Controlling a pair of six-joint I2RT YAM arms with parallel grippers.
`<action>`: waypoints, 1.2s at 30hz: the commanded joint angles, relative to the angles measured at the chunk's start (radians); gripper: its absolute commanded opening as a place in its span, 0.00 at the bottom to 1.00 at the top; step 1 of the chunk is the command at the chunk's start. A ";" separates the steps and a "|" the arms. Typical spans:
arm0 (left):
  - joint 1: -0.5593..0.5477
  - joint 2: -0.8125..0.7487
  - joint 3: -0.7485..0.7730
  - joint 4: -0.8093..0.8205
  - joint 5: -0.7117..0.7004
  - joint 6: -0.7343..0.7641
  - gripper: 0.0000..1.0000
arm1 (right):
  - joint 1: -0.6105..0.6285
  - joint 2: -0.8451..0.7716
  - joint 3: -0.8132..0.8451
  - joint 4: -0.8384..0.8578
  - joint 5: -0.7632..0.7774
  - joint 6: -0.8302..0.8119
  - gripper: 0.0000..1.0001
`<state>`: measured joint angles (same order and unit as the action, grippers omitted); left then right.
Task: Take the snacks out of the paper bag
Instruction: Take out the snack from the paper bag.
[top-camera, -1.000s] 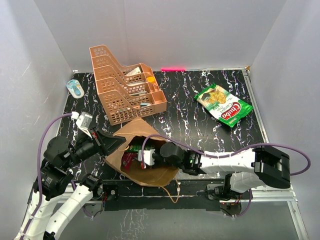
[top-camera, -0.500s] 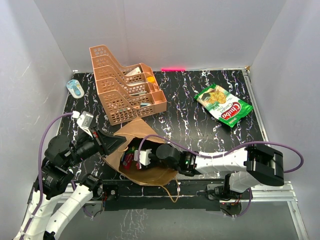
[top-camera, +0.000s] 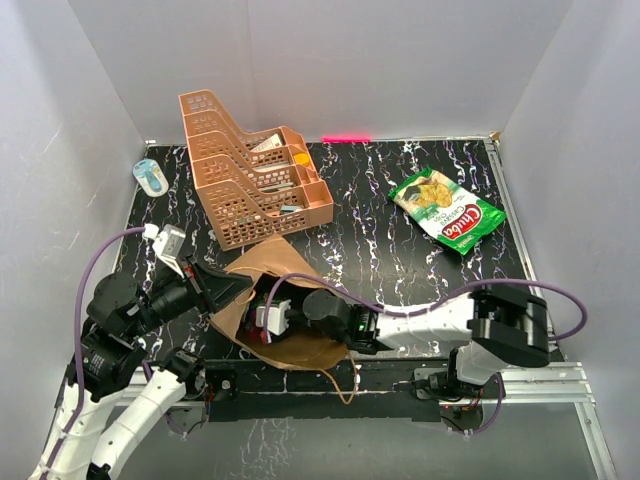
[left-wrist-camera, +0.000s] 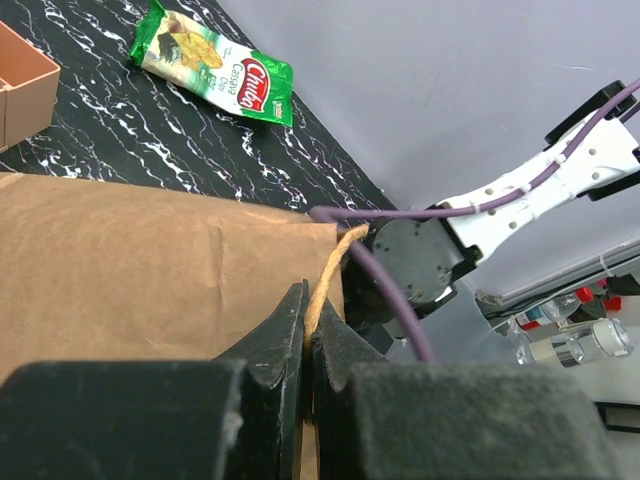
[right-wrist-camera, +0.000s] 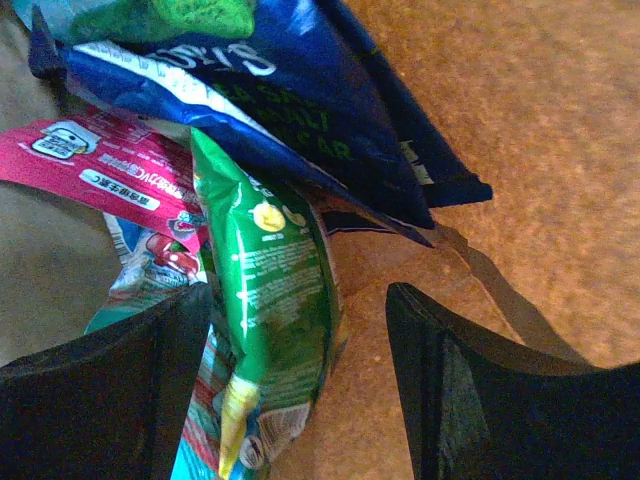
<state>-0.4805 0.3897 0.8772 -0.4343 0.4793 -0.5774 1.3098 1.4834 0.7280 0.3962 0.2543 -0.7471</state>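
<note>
The brown paper bag (top-camera: 262, 262) lies on its side at the near left of the table, mouth toward the right. My left gripper (left-wrist-camera: 308, 300) is shut on its twine handle (left-wrist-camera: 335, 255) at the bag's upper edge (left-wrist-camera: 150, 250). My right gripper (right-wrist-camera: 300, 300) is inside the bag, open, its fingers either side of a small green packet (right-wrist-camera: 275, 290) without squeezing it. Behind that packet lie a blue packet (right-wrist-camera: 300, 90) and a pink wrapper (right-wrist-camera: 110, 170). A large green chip bag (top-camera: 446, 211) lies flat on the table at the far right, outside the bag.
An orange tiered tray rack (top-camera: 250, 185) stands just behind the bag. A small blue-and-white object (top-camera: 151, 177) sits at the far left edge. The bag's other twine handle (top-camera: 345, 385) hangs over the table's near edge. White walls enclose the table.
My right gripper has gone further left, deeper into the bag, and has opened from shut. The left gripper keeps its hold on the handle.
</note>
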 joint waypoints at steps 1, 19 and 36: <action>-0.003 -0.006 0.025 0.008 0.017 0.008 0.00 | 0.002 0.097 0.071 0.153 0.082 -0.091 0.74; -0.003 0.002 0.060 -0.012 -0.105 0.020 0.00 | -0.004 -0.090 0.045 0.001 -0.028 0.011 0.11; -0.003 0.002 0.068 -0.048 -0.292 0.015 0.00 | -0.005 -0.602 0.132 -0.411 -0.164 0.367 0.08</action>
<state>-0.4805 0.3897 0.9218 -0.4789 0.2584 -0.5682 1.3033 0.9794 0.7513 0.0044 0.0673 -0.5373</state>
